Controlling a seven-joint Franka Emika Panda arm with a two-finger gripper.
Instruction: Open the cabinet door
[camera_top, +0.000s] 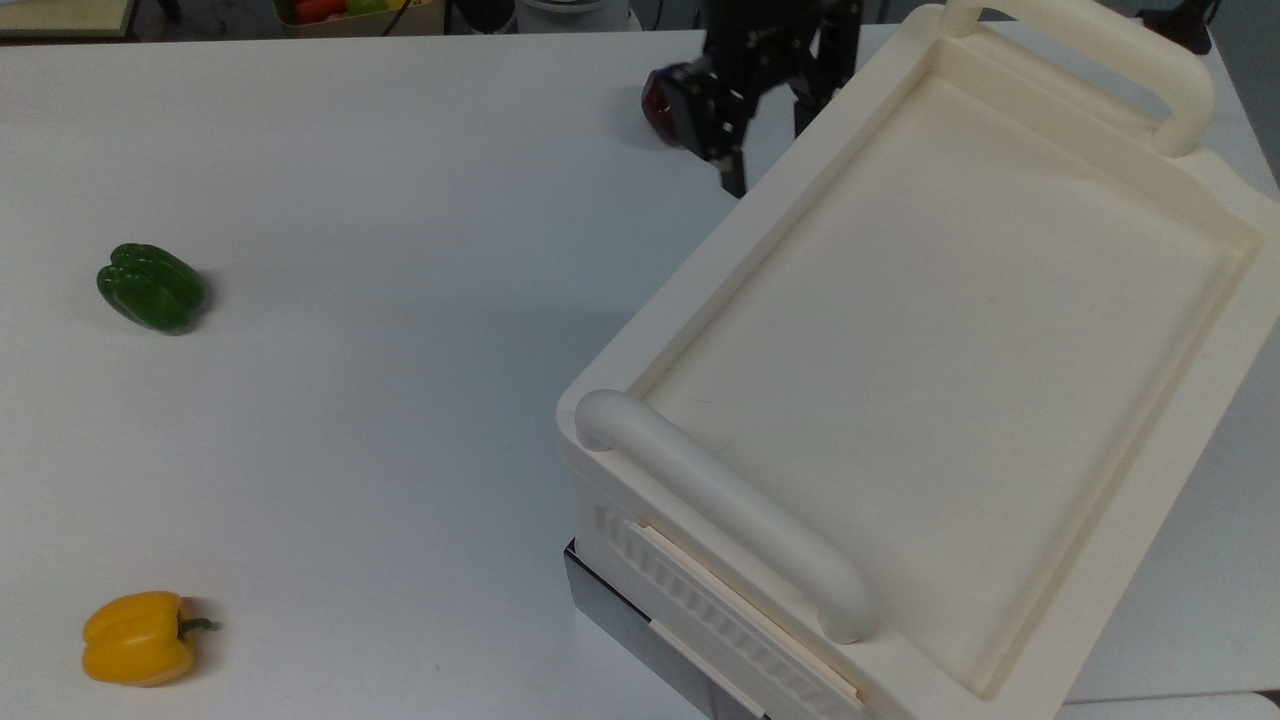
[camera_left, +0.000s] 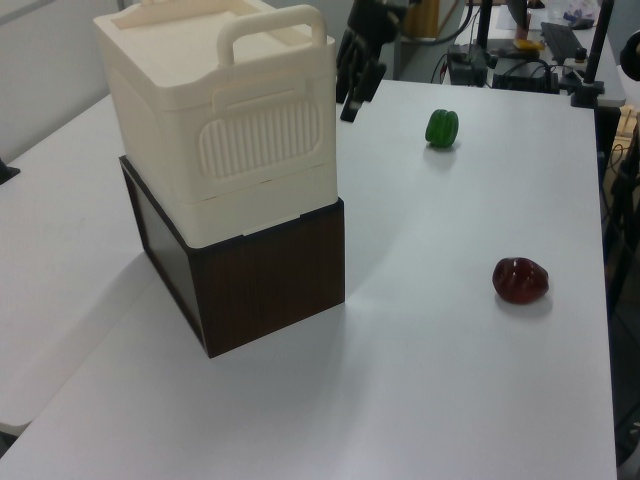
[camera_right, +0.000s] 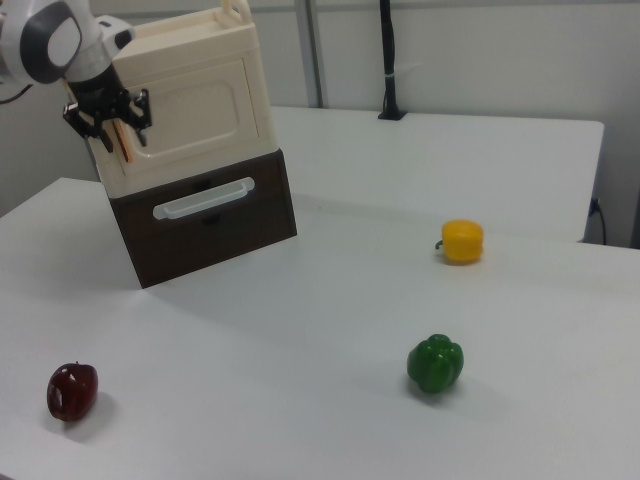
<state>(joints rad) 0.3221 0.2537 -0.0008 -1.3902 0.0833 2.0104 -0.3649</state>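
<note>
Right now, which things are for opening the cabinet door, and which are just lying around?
For the job: cabinet door, tool.
Just lying about: green pepper, yellow pepper, dark red fruit.

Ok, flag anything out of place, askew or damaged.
Nothing stands out. The cabinet door is shut and looks intact, the gripper hangs at one end of it, and nothing is spilled on the table.

We've got the tool (camera_right: 112, 128) right up against the cream cabinet's (camera_right: 195, 95) front corner, door (camera_right: 200, 105) beside it. The dark red pepper (camera_top: 660, 100) sits well away on the counter. Out on the open counter (camera_top: 400, 350), the green pepper (camera_top: 150, 287) and yellow pepper (camera_top: 137, 637) lie well apart.
</note>
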